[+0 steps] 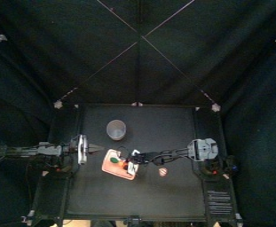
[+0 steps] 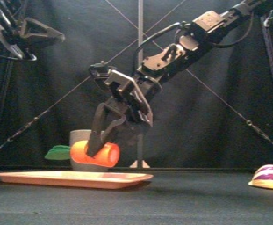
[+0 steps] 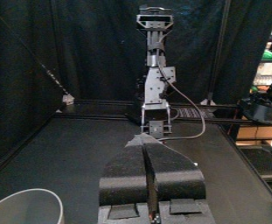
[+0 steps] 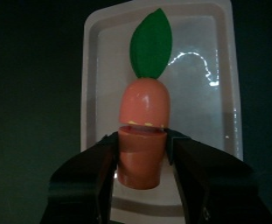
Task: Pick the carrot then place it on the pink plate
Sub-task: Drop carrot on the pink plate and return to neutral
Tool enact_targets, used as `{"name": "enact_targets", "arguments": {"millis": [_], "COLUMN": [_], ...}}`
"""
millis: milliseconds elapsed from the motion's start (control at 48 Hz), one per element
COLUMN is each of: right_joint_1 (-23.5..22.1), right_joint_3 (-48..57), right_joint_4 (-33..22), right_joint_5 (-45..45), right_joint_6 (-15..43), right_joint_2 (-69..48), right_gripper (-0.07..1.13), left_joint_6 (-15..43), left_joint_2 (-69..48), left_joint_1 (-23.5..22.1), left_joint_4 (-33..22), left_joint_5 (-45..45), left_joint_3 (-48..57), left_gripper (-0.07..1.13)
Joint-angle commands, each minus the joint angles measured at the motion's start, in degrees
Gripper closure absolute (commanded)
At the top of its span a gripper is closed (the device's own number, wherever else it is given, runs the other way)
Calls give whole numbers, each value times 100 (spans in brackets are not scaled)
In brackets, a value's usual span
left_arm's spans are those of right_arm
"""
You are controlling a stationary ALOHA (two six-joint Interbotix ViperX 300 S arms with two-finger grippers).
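Note:
An orange carrot with a green leaf hangs just above the flat pink plate. My right gripper is shut on the carrot's leafless end. In the right wrist view the carrot sits between both jaws, its leaf pointing out over the plate. From above, the right gripper is over the plate. My left gripper rests at the table's left side, shut and holding nothing.
A tall grey speckled cup stands behind the plate, also seen as the cup near my left gripper. A small pink and white toy lies on the table to the right of the plate.

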Motion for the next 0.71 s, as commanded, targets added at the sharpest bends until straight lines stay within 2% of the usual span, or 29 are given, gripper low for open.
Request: {"name": "enact_targets", "arguments": {"millis": [21, 125, 229, 333, 521, 708], "right_joint_1": [9, -9, -26, -70, -545, -694], "right_joint_3": [-123, -132, -176, -193, -53, 554], "right_joint_4": [-26, -62, -158, -316, -905, -1274], "right_joint_5": [-44, -44, -9, 114, 158, -158], "right_joint_6": [9, 0, 0, 9, 9, 0], "right_joint_2": [-141, -149, -185, -431, -1415, -2549], "right_gripper": [26, 13, 7, 7, 7, 7], "left_joint_6": [9, 9, 9, 9, 9, 9], "left_joint_2": [9, 9, 9, 9, 9, 9], "left_joint_1": [0, 0, -9, -9, -9, -9], "left_joint_4": [0, 0, 0, 0, 0, 9], "left_joint_5": [-26, -26, -26, -26, -26, -26], "left_joint_3": [-88, -97, -88, -97, -88, -88], "left_gripper": [110, 110, 110, 110, 110, 110]}}
